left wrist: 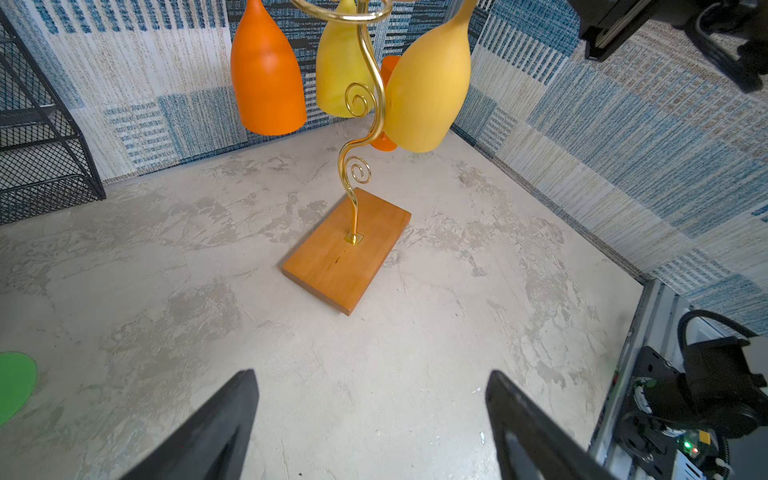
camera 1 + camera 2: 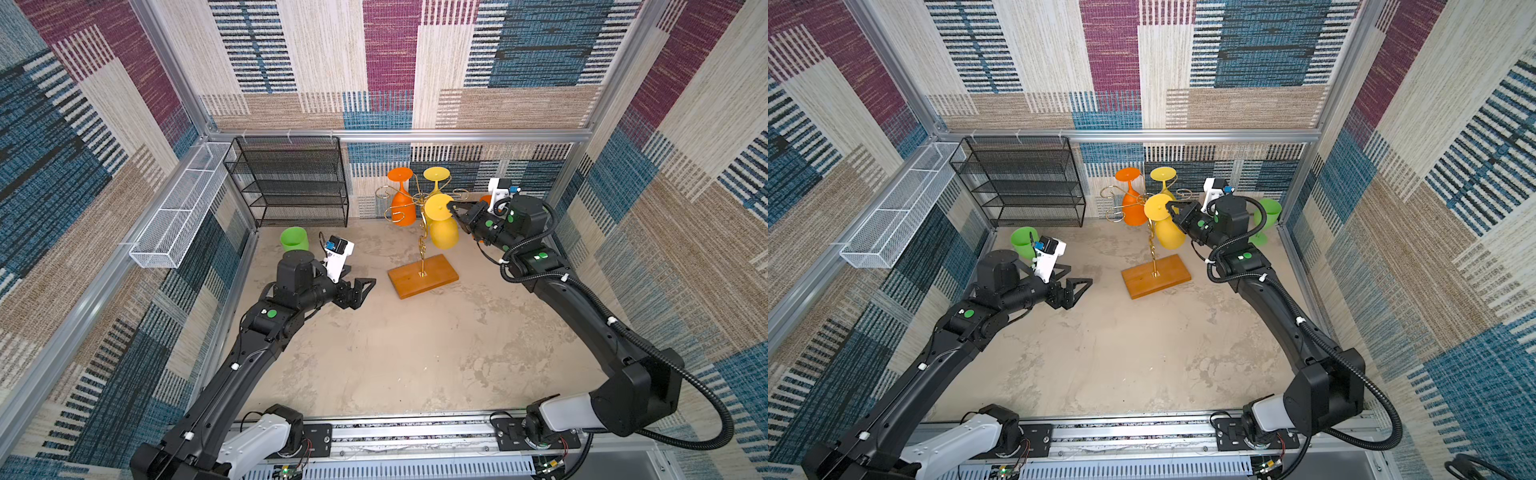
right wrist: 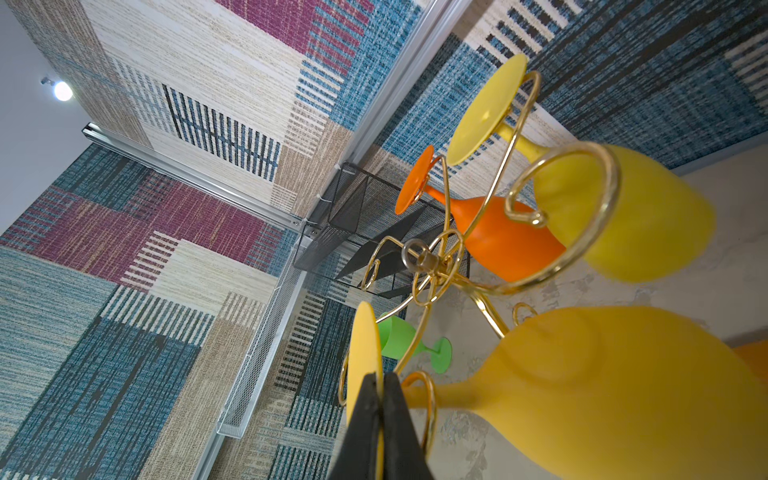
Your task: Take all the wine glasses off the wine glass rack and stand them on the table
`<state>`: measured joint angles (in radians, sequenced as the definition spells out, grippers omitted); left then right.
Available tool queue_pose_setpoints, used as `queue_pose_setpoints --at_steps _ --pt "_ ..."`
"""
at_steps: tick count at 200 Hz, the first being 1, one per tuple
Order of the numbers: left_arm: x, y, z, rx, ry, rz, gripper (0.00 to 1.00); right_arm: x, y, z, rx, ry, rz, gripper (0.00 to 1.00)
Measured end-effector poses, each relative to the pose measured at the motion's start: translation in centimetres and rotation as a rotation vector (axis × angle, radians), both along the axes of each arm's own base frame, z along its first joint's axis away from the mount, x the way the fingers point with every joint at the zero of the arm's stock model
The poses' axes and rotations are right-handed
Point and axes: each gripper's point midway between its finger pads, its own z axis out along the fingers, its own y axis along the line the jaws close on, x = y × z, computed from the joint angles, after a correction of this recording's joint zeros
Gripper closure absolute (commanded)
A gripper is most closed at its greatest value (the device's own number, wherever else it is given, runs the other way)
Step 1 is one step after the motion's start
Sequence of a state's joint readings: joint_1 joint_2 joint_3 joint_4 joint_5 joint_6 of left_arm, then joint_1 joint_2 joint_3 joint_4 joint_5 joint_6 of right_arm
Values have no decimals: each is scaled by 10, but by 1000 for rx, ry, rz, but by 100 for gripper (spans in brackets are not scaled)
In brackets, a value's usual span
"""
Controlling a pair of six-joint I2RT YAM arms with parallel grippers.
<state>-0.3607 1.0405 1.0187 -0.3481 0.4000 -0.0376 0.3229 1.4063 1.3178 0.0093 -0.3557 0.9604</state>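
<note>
My black right end effector, yellow wine glass, gold wine glass rack, orange-brown base, mottled grey surface

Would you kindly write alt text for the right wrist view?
The right gripper is shut on the round foot of a yellow wine glass hanging from the gold wine glass rack. A second yellow glass and an orange glass hang there too.

Patchwork woven walls, mottled grey floor; black mesh shelf, white wire tray
</note>
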Motion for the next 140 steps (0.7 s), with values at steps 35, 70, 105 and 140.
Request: queue_pose_setpoints --at_steps 35,70,105,140 --pt "1 0 -1 1 4 0 12 -5 -2 -4 10 6 -5 100" --pt "1 0 -2 2 6 0 12 -9 -4 -6 36 30 -11 100" --pt "1 0 -2 2 6 0 12 -15 -6 -12 70 67 -15 100" --pt "1 -1 -2 1 6 -1 12 -18 -7 -15 107 103 -20 100"
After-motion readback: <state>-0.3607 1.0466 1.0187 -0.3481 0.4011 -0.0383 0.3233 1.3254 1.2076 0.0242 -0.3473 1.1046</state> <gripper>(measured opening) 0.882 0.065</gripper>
